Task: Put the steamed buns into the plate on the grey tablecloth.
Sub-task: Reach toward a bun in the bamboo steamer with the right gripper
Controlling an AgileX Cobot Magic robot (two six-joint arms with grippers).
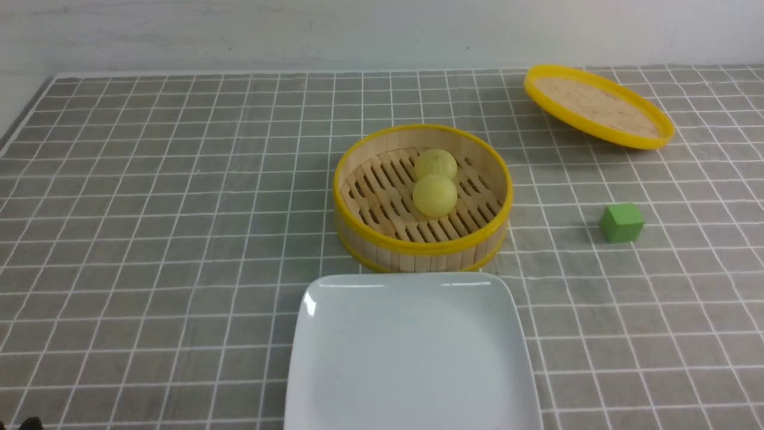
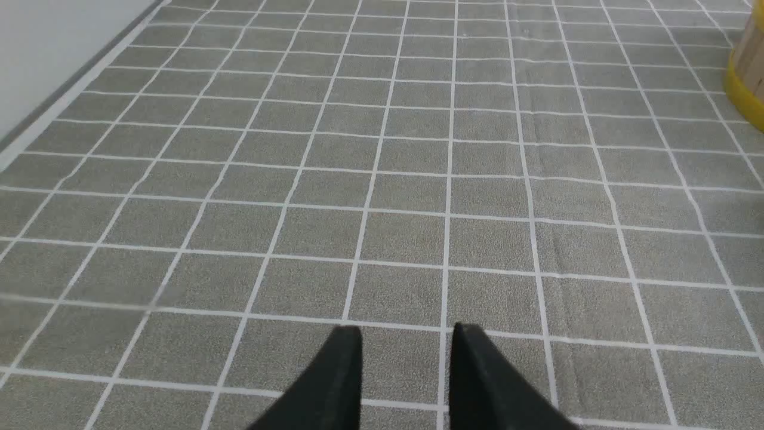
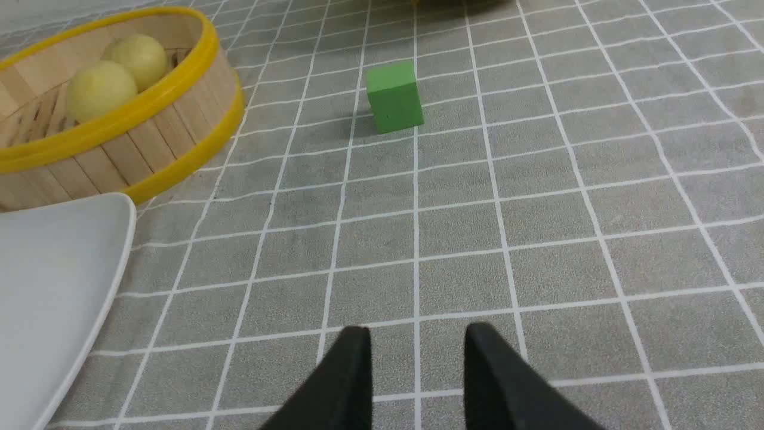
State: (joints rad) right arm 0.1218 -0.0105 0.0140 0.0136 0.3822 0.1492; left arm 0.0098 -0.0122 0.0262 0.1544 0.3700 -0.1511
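Two pale yellow steamed buns point(image 1: 435, 195) point(image 1: 436, 163) lie touching each other inside the round bamboo steamer point(image 1: 382, 248), which stands uncovered on the grey tablecloth point(image 1: 149, 209). The white square plate point(image 1: 412, 358) is empty, just in front of the steamer. The right wrist view shows both buns point(image 3: 98, 89) point(image 3: 140, 57), the steamer point(image 3: 179, 113) and a corner of the plate point(image 3: 54, 280). My right gripper point(image 3: 418, 331) is open over bare cloth, well short of the steamer. My left gripper point(image 2: 407, 334) is open over bare cloth, with the steamer's edge point(image 2: 746, 71) far off.
A green cube point(image 1: 621, 223) sits on the cloth to the right of the steamer, and shows ahead of the right gripper as the cube point(image 3: 394, 95). The yellow-rimmed bamboo lid point(image 1: 597, 107) lies tilted at the back right. The cloth's left edge point(image 1: 24, 113) meets a pale surface.
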